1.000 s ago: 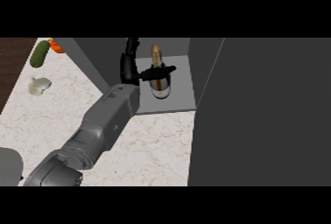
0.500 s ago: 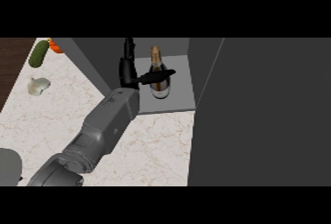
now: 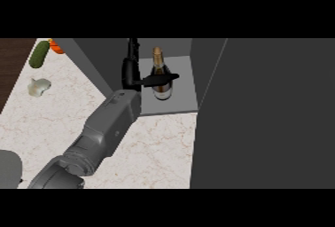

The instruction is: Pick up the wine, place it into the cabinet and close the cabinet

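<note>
Reaching into the cabinet, I see the one hand in view with fingers straight up along the cabinet's left wall and its thumb stretched across the wine bottle, touching it, not curled round. Which arm this is I cannot tell. The bottle stands upright on the cabinet floor, near the front. The grey cabinet door stands open at right. On the marble counter, well left, lie a cucumber and a garlic bulb.

Wine upright inside cabinet
</note>
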